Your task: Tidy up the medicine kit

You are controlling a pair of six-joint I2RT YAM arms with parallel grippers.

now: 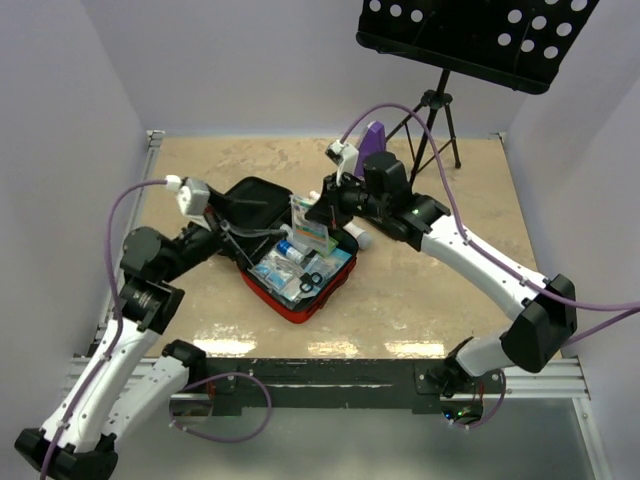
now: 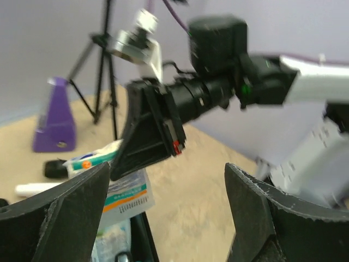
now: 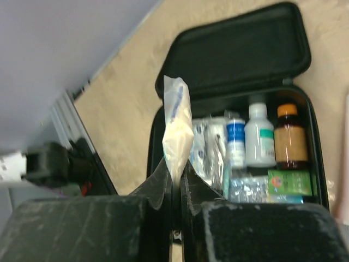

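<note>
The medicine kit (image 1: 318, 303) lies open mid-table, red outside, its black lid (image 3: 240, 49) folded back. Inside stand a white bottle (image 3: 259, 139), a brown bottle (image 3: 290, 141), a blue-labelled tube (image 3: 235, 143) and a green box (image 3: 289, 182). My right gripper (image 3: 175, 169) is shut on a flat white packet (image 3: 177, 123), which it holds upright over the kit. In the left wrist view the same packet (image 2: 128, 195) shows teal and orange print under the right gripper (image 2: 147, 136). Close beside it, my left gripper (image 2: 166, 174) stands wide open and empty.
A purple metronome (image 1: 375, 145) and a black music stand (image 1: 480, 35) on a tripod stand at the back right. A white tube (image 1: 360, 236) lies just right of the kit. Pale walls close in the table on three sides.
</note>
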